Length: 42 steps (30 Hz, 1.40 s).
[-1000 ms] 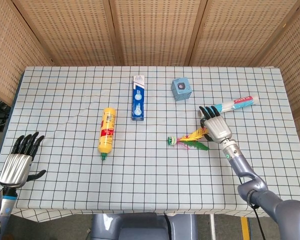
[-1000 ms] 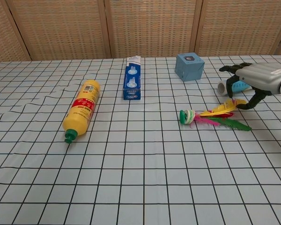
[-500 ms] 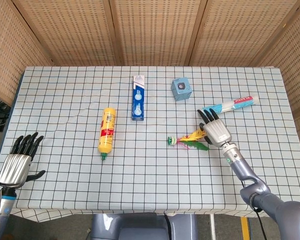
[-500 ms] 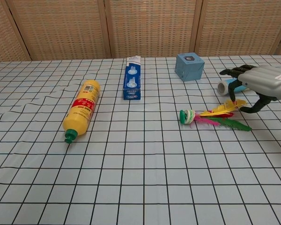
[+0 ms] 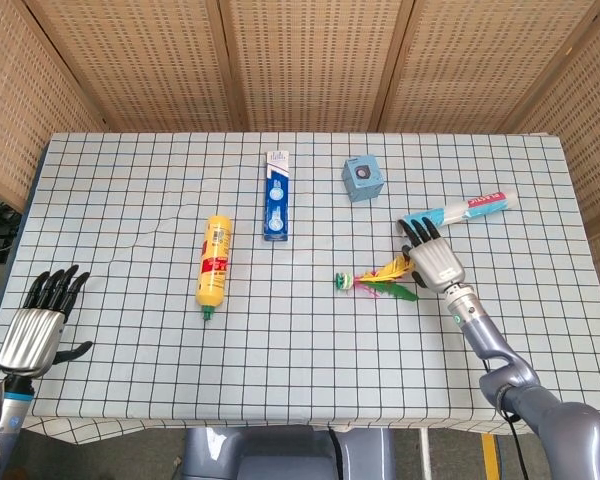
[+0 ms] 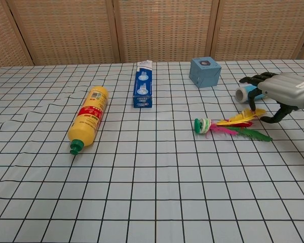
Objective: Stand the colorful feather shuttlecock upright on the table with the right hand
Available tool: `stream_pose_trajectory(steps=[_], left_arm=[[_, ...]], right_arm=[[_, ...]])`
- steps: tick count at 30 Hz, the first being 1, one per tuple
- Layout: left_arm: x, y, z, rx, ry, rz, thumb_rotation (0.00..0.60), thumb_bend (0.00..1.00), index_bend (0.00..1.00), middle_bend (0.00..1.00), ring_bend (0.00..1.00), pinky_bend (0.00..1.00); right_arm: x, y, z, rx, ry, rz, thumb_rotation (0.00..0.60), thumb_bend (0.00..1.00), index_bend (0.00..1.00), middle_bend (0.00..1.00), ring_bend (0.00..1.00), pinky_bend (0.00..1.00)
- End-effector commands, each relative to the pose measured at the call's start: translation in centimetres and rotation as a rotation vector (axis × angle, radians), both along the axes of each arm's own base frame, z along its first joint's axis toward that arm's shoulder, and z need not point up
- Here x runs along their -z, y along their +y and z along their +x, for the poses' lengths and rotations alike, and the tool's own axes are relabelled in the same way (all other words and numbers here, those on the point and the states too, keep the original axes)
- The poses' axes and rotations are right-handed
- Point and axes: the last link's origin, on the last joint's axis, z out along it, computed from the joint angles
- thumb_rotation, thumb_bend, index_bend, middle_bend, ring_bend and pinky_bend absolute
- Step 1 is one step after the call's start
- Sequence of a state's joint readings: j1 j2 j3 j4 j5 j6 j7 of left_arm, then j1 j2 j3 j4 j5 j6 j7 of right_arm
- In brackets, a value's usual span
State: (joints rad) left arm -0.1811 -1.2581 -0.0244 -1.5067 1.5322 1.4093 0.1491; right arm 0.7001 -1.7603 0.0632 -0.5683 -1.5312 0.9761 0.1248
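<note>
The colorful feather shuttlecock [image 5: 378,279] [image 6: 228,126] lies on its side on the checked table, round base to the left, yellow, pink and green feathers to the right. My right hand [image 5: 431,258] [image 6: 276,93] hovers over the feather tips, palm down, fingers spread and curved, holding nothing. Whether a fingertip touches the yellow feather I cannot tell. My left hand [image 5: 42,325] rests open at the table's front left corner, far from the shuttlecock, seen only in the head view.
A yellow bottle [image 5: 212,261] [image 6: 87,119] lies left of centre. A blue box [image 5: 276,195] [image 6: 143,91] and a small blue cube [image 5: 362,179] [image 6: 204,72] sit further back. A roll of film lies just behind my right hand.
My right hand has drifted slightly to the right and lower over the feathers. The shuttlecock and my left hand have not moved.
</note>
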Motion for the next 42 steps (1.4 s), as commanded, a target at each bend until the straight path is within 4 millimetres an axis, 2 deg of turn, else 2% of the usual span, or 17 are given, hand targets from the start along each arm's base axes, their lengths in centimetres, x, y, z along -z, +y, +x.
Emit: stream_pose_trajectory(steps=[1, 5, 8, 16, 23, 30, 35, 42], left_arm=[[0.0, 0.0, 0.0, 0.002, -0.004, -0.001, 0.600, 0.00, 0.00, 0.00, 0.00, 0.00], [0.0, 0.1, -0.1, 0.000, -0.005, 0.000, 0.600, 0.00, 0.00, 0.00, 0.00, 0.00], [0.0, 0.2, -0.1, -0.003, -0.004, -0.002, 0.600, 0.00, 0.00, 0.00, 0.00, 0.00], [0.1, 0.3, -0.2, -0.012, 0.002, -0.014, 0.600, 0.00, 0.00, 0.00, 0.00, 0.00], [0.3, 0.2, -0.2, -0.015, 0.003, -0.020, 0.600, 0.00, 0.00, 0.00, 0.00, 0.00], [0.0, 0.1, 0.2, 0.003, -0.010, -0.021, 0.600, 0.00, 0.00, 0.00, 0.00, 0.00], [-0.2, -0.4, 0.4, 0.017, -0.020, -0.032, 0.600, 0.00, 0.00, 0.00, 0.00, 0.00], [-0.5, -0.7, 0.4, 0.026, -0.031, -0.034, 0.600, 0.00, 0.00, 0.00, 0.00, 0.00]], right_arm=[[0.3, -0.3, -0.1, 0.007, 0.017, -0.001, 0.600, 0.48, 0.49, 0.03, 0.00, 0.00], [0.4, -0.6, -0.5, 0.027, 0.027, -0.001, 0.600, 0.49, 0.50, 0.04, 0.00, 0.00], [0.4, -0.8, -0.7, 0.039, 0.018, 0.001, 0.600, 0.50, 0.56, 0.06, 0.00, 0.00], [-0.1, -1.0, -0.9, 0.028, -0.013, 0.001, 0.600, 0.65, 0.68, 0.10, 0.00, 0.00], [-1.0, -1.1, -0.3, -0.025, -0.036, -0.015, 0.600, 0.66, 0.73, 0.12, 0.00, 0.00], [-4.1, -1.2, 1.5, -0.161, -0.051, -0.082, 0.600, 0.66, 0.75, 0.14, 0.00, 0.00], [-6.1, -0.3, 3.4, -0.260, -0.054, -0.108, 0.600, 0.66, 0.77, 0.15, 0.00, 0.00], [-7.2, 1.1, 6.4, -0.339, -0.027, -0.112, 0.600, 0.66, 0.77, 0.15, 0.00, 0.00]])
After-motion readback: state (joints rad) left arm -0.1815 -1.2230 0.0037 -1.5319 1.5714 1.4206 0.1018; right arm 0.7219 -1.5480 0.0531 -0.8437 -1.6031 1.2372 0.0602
